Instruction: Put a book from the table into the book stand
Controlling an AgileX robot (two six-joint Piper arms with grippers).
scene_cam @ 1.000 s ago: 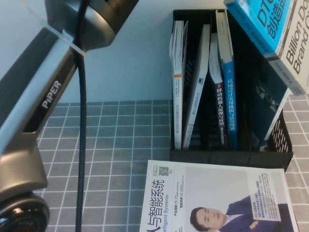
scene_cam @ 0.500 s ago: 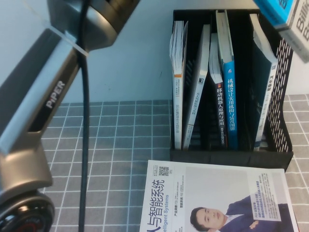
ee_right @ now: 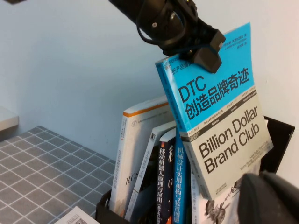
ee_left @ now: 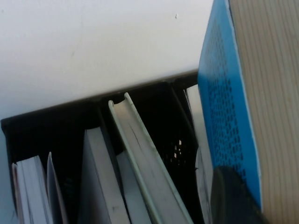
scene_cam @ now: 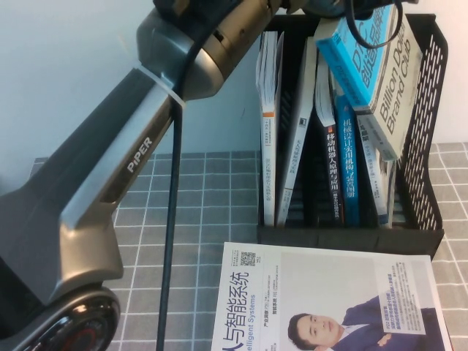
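My left gripper (scene_cam: 344, 13) is shut on the top edge of the book (scene_cam: 380, 80), the blue and grey "DTC / Billion Dollar Brand Club" paperback. It holds the book tilted over the right slots of the black book stand (scene_cam: 423, 212). The book's lower end reaches down between the stand's walls. I cannot tell if it rests on anything. The right wrist view shows the left gripper (ee_right: 198, 44), the book (ee_right: 219, 126) and the stand (ee_right: 276, 135). The left wrist view shows the book's blue cover (ee_left: 219, 93) above the stand (ee_left: 46, 123). My right gripper (ee_right: 271, 200) is a dark shape near the stand's right side.
Several books stand in the rack: white ones (scene_cam: 270, 124) on the left and a blue-spined one (scene_cam: 349, 161) in the middle. A white book with a suited man's portrait (scene_cam: 322, 300) lies on the grey checked table (scene_cam: 183, 212) before the stand. A pale wall is behind.
The left arm has swung toward the stand. The book has moved from the upper right corner of the high view, left and down into the top of the stand's right slots.
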